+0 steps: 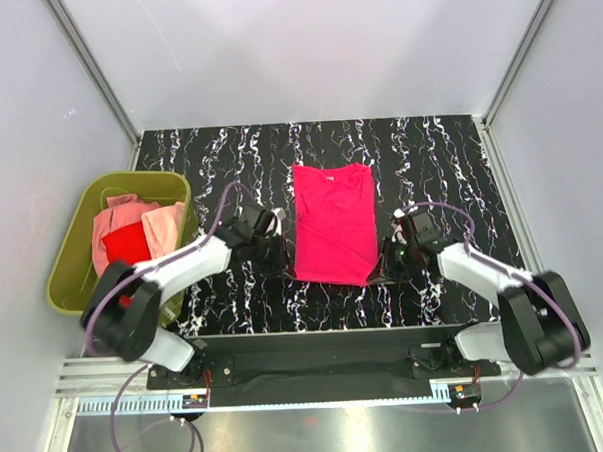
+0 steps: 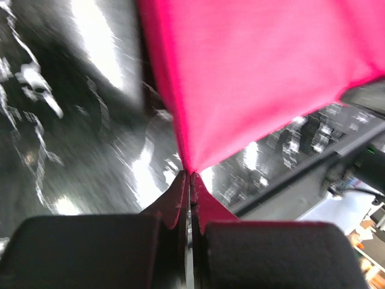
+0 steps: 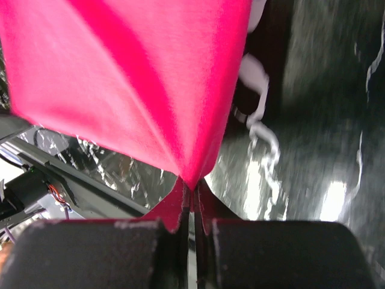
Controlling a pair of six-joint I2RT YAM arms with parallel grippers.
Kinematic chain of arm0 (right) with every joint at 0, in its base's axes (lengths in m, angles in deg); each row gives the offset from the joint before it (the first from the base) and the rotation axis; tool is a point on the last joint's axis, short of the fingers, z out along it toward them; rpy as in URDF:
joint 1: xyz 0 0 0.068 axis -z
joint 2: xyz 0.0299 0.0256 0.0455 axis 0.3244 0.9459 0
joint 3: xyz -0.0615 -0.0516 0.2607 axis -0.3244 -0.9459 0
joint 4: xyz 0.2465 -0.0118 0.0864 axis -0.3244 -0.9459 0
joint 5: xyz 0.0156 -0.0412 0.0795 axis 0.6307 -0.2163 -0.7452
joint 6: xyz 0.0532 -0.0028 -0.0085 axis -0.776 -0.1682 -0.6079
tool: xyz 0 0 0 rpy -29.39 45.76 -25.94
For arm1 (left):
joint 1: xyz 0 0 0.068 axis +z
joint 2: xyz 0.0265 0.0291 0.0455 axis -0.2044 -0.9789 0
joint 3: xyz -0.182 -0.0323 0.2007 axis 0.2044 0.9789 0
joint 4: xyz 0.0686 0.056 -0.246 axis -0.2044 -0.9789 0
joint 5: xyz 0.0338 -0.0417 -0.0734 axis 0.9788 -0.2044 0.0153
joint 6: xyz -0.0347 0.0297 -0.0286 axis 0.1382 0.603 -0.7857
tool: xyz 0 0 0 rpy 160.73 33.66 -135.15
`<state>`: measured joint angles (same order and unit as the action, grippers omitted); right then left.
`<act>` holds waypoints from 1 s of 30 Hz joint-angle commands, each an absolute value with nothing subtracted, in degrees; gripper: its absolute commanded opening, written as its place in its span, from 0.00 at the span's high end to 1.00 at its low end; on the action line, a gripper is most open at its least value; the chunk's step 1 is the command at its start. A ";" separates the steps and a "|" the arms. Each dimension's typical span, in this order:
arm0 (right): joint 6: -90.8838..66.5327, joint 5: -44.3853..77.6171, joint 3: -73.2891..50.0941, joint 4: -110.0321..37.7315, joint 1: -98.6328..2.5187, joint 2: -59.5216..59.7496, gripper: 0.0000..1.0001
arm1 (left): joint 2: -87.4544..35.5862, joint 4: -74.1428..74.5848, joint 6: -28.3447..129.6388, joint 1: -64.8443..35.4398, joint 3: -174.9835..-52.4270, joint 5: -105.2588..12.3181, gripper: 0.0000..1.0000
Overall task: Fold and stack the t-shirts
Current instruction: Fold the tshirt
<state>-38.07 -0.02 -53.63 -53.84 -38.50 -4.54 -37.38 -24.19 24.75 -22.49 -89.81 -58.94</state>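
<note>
Left hand (image 2: 191, 180) is fully closed, its two dark fingers pinching a corner of the magenta-pink t-shirt (image 1: 331, 220). In the left wrist view the cloth is drawn to a point between the fingertips and fans out from there toward 12 and 1 o'clock. Right hand (image 3: 191, 192) is likewise clamped tight on another corner of the same shirt, whose fabric rises from the grip toward 11 and 12 o'clock with a darker crease running through it. Both wrist views are blurred. Seen from above, the shirt lies in the middle of the black, white-veined worktop (image 1: 429, 160), neckline toward 12 o'clock and hem toward 6 o'clock. The left hand sits at the hem's 7 o'clock corner and the right hand at its 5 o'clock corner, one arm on each side of the garment. At 9 o'clock from the shirt, at the worktop's left edge, stands an olive-green tub (image 1: 68, 258). Inside it a red t-shirt (image 1: 127, 244) lies crumpled, with salmon-pink t-shirts (image 1: 163, 227) bunched against it at 12 and 3 o'clock.
</note>
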 commanded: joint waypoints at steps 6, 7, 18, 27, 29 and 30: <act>-43.67 3.43 -54.45 -65.42 -40.90 -20.74 1.00 | -22.08 -31.50 19.34 -24.85 -88.47 -54.12 1.00; -44.03 3.34 -54.27 -65.96 -41.25 -21.89 1.00 | -21.64 -31.59 18.99 -24.94 -88.47 -54.20 1.00; -39.03 12.22 -34.60 -73.96 -41.26 -13.83 1.00 | -29.19 -38.53 21.00 -22.40 -104.01 -47.70 1.00; -31.21 10.64 -12.37 -76.25 -36.16 6.98 1.00 | -45.77 -39.07 26.01 -14.15 -125.01 -50.51 1.00; -30.24 9.85 -6.59 -76.77 -34.14 10.51 1.00 | -48.77 -37.05 27.67 -12.73 -129.85 -52.52 1.00; -29.19 8.80 -4.81 -76.51 -33.61 13.92 0.99 | -51.92 -36.34 28.21 -11.59 -131.52 -53.49 1.00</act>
<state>-33.44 9.89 -11.40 -75.78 -35.64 9.16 -47.43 -39.20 24.60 -14.07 -126.02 -51.29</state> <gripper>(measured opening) 0.019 0.009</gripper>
